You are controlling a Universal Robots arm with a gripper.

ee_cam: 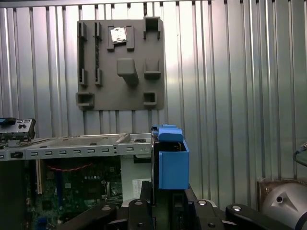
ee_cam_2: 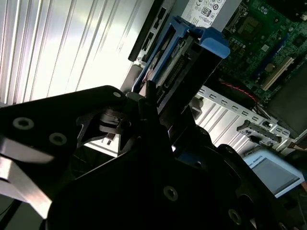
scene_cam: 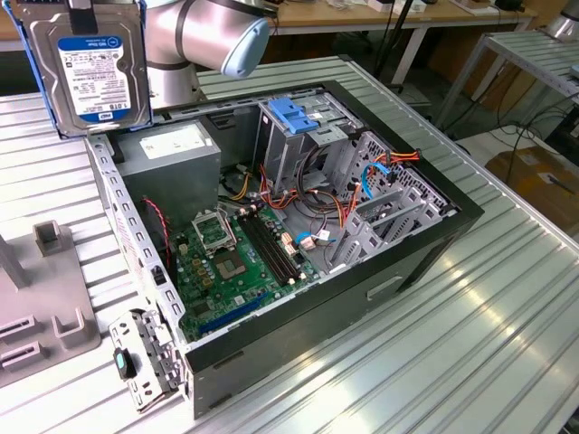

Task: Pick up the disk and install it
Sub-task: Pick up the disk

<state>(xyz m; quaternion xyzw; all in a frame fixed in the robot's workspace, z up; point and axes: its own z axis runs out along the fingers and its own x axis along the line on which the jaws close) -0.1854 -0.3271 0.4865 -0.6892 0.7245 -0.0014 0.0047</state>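
On the exterior view's left, I've got a grey plate (scene_cam: 41, 303) lying flat on the bench (scene_cam: 488, 334), with blocks and slots standing up from it. Moving along, up at the top, there's the disk (scene_cam: 88, 65). It's held in the air, roughly upright, label towards the camera, a blue rail down each side, clear of the bench and outside the case (scene_cam: 362, 307).

Now the hand (ee_cam: 162, 205). In the first wrist view it's clamped on the disk, black jaws either side, with a blue rail poking out beyond them. The second wrist view agrees, showing the disk edge-on and running out from the grip.

Just right of the disk, the arm (scene_cam: 194, 36) curves in from the top, silver with a pale blue cap.

On to the case, which lies open on its side on the bench. Inside, the first thing is a grey box (scene_cam: 172, 149) with a white sticker, and the green board (scene_cam: 231, 262) sits in front of it. After that comes the cage (scene_cam: 294, 122) with its blue latch, against the far wall and well apart from the disk. Orange and red cables (scene_cam: 335, 203) trail beside it. A small panel (scene_cam: 145, 362) sits at the case's near corner.
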